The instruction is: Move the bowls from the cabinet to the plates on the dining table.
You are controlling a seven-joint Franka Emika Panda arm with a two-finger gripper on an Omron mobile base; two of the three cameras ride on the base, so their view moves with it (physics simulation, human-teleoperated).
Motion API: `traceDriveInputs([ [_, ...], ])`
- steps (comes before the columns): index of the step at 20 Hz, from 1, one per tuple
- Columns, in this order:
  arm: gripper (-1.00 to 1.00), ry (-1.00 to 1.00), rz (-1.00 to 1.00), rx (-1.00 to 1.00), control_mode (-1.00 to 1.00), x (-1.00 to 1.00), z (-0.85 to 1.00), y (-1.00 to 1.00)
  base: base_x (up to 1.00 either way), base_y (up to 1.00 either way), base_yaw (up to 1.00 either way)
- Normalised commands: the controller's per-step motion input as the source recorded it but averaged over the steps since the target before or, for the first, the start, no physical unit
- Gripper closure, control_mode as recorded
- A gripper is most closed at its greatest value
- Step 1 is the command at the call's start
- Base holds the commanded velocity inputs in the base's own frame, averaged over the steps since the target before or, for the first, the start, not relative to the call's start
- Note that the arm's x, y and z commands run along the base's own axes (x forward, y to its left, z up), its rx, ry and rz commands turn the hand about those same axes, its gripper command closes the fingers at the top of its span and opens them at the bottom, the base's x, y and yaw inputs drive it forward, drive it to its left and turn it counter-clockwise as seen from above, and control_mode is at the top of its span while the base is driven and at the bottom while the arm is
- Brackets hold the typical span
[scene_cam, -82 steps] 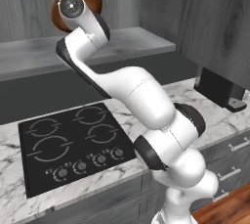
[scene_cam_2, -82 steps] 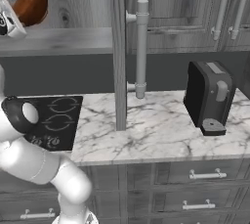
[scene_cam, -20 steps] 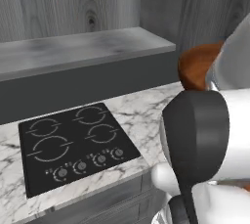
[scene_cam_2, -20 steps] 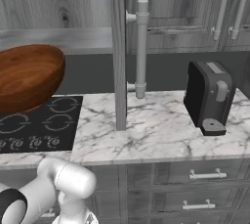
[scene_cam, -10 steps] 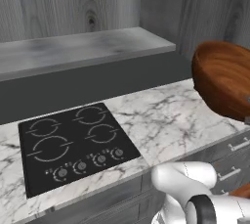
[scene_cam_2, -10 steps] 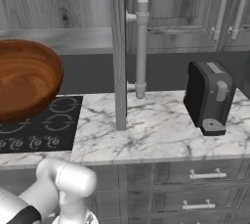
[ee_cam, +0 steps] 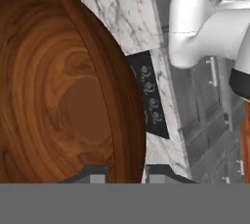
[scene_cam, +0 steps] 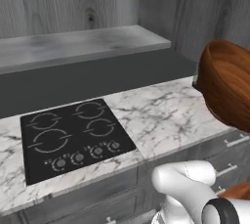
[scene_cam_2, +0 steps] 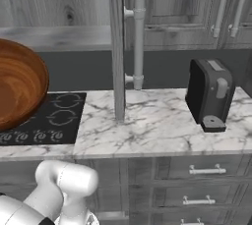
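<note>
A glossy reddish-brown wooden bowl looms large in the hand view, tilted so that I look into it. My gripper is shut on its rim, one dark fingertip on each side of the wall. The same bowl hangs close at the right edge of the left base view and at the left edge of the right base view, above the counter. The dark grey cabinet stands with one door swung open edge-on, its bar handle facing me, and its shelf is bare. The plates and the dining table are out of view.
A marble counter carries a black four-ring cooktop and a dark coffee machine. Drawers with horizontal handles run below it. My white arm's elbow bulges low in front of the drawers.
The bowl has come down from the cabinet shelf and swung close past the base cameras. Over the last second it has tilted further and drifted outward; the arm has folded low.
</note>
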Motion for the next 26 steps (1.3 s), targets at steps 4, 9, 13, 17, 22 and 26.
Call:
traceDriveInputs([
  [4,1.0,0.0,0.0,0.0,1.0,0.0,0.0,0.0,-0.82,-0.13,-0.11],
  [9,1.0,0.0,0.0,0.0,1.0,0.0,0.0,0.0,-0.96,0.0,-0.18],
  [13,1.0,0.0,0.0,0.0,1.0,0.0,0.0,0.0,-1.0,0.07,-0.04],
  [17,1.0,0.0,0.0,0.0,1.0,0.0,0.0,0.0,-1.0,0.3,0.05],
  [22,1.0,0.0,0.0,0.0,1.0,0.0,0.0,0.0,-0.17,0.17,0.42],
  [26,1.0,0.0,0.0,0.0,1.0,0.0,0.0,0.0,0.0,0.0,0.5],
])
